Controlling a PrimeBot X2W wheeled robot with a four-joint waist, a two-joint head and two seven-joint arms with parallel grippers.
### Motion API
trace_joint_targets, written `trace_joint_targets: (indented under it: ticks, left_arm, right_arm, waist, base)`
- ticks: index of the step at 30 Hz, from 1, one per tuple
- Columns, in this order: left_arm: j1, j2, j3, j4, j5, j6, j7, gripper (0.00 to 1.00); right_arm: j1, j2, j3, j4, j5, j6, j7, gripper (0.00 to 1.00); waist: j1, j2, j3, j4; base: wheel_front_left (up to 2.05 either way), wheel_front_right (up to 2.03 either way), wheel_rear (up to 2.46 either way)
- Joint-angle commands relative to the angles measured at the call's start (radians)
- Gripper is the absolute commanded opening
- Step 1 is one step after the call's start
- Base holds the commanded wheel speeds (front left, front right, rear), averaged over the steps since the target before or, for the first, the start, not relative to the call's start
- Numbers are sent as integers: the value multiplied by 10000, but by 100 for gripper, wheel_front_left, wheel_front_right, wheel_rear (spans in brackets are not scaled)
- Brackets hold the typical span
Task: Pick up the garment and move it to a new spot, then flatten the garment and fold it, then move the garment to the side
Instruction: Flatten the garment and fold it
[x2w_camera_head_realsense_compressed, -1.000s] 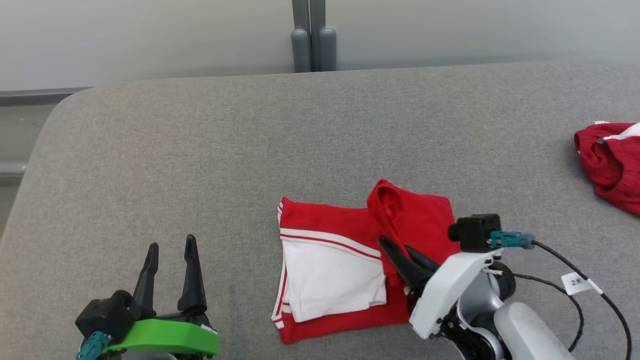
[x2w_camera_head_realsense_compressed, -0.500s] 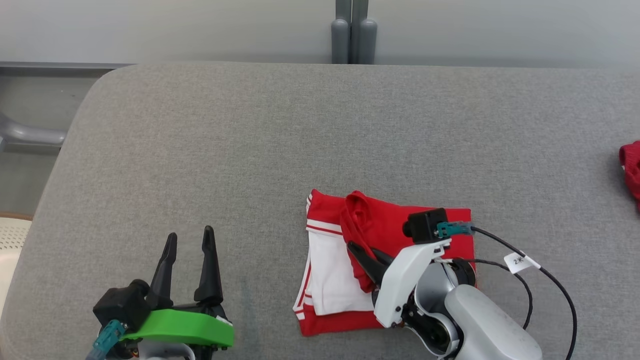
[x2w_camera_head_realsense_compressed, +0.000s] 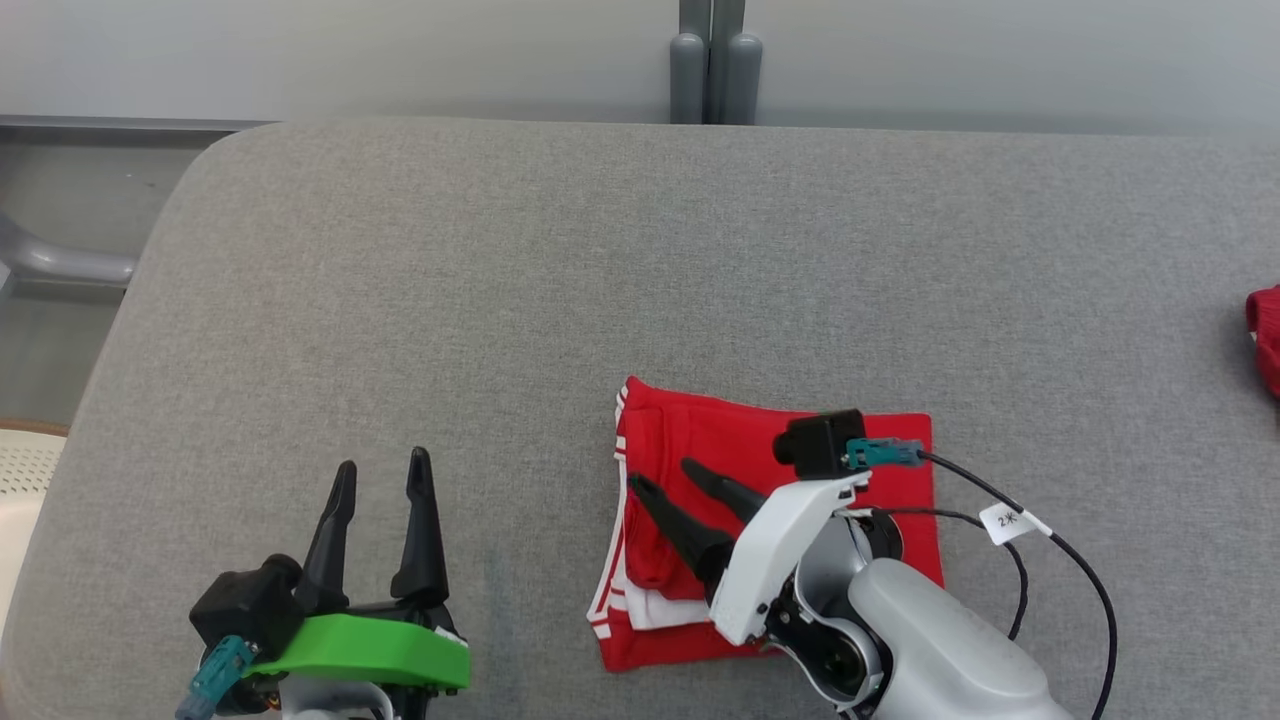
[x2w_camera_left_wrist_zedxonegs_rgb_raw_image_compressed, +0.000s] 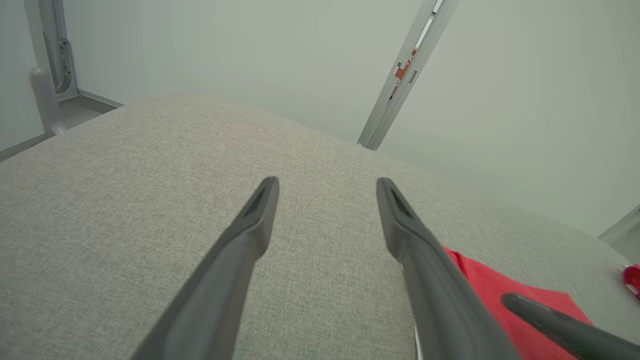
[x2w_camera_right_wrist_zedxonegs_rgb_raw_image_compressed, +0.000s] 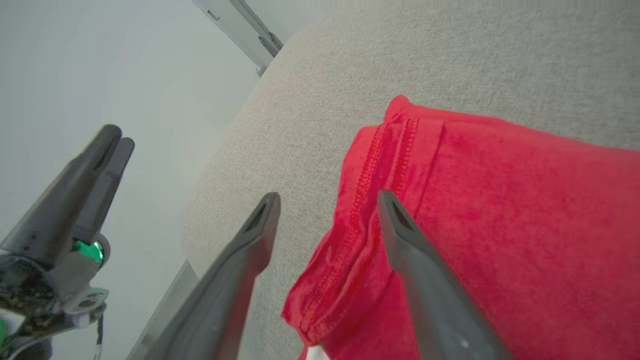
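A: Garment (x2w_camera_head_realsense_compressed: 700, 430) location?
B: Folded on the tabletop (x2w_camera_head_realsense_compressed: 500, 300), under the right hand (x2w_camera_head_realsense_compressed: 662, 473), whose fingers stand apart, holding nothing.
A: It should pinch every layer at the edge before sliding sideways.

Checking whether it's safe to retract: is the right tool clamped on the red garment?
No, the right tool has its two fingers spread apart over the garment, with no cloth pinched between them.

1. Right gripper (x2w_camera_right_wrist_zedxonegs_rgb_raw_image_compressed: 328, 196): jaws spread wide, both dark fingers over the garment.
2. Folded red knit garment (x2w_camera_right_wrist_zedxonegs_rgb_raw_image_compressed: 525, 200) lies on grey fabric-covered bench (x2w_camera_right_wrist_zedxonegs_rgb_raw_image_compressed: 400, 50), stitched hem between the fingers.
3. Left gripper (x2w_camera_right_wrist_zedxonegs_rgb_raw_image_compressed: 107, 140) at far left, well apart from the garment.
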Motion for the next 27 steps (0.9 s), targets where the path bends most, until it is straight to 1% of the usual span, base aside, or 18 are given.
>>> trace_joint_targets:
  ticks: [1, 3, 6, 9, 13, 18, 23, 27]
  left_arm:
    - [-142, -9, 37, 12, 102, -31, -42, 100]
    - [-119, -20, 39, 7, 130, -52, -42, 100]
    - [-90, -40, 27, 3, 161, -89, -37, 100]
    - [-84, -54, -21, 21, 224, -111, -36, 100]
    - [-199, -25, -202, 94, 391, -174, -36, 100]
    - [-395, -15, -331, 260, 546, -189, -35, 100]
    - [-514, -14, -246, 449, 653, -141, -35, 100]
    - [-288, -13, -139, 572, 765, -153, -35, 100]
  right_arm:
    - [-181, -12, -69, -104, 84, 1, -223, 100]
    - [-178, -18, -311, -193, 70, 1, -548, 100]
    - [-167, -163, -785, -323, -354, 1, -1075, 100]
    - [-59, -477, -1367, -375, -1263, 1, -1705, 100]
    - [328, -604, -2267, -590, -2309, 1, -2344, 100]
    - [1022, -616, -3485, -1112, -3359, 1, -2843, 100]
    - [1965, -488, -4781, -1918, -4408, 1, -3218, 100]
    - [2764, -312, -5664, -2552, -5009, 1, -3347, 100]
  waist:
    - [0, 0, -7, -40]
    - [0, 0, -12, -76]
    - [0, 0, -13, -141]
    - [0, 0, -9, -242]
    - [0, 0, -21, -355]
    - [0, 0, -58, -511]
    - [0, 0, -164, -730]
    - [0, 0, -306, -887]
  base:
    - [0, 0, 0]
    - [0, 0, 0]
    - [0, 0, 0]
    - [0, 0, 0]
    - [0, 0, 0]
    - [0, 0, 0]
    - [0, 0, 0]
    - [0, 0, 0]
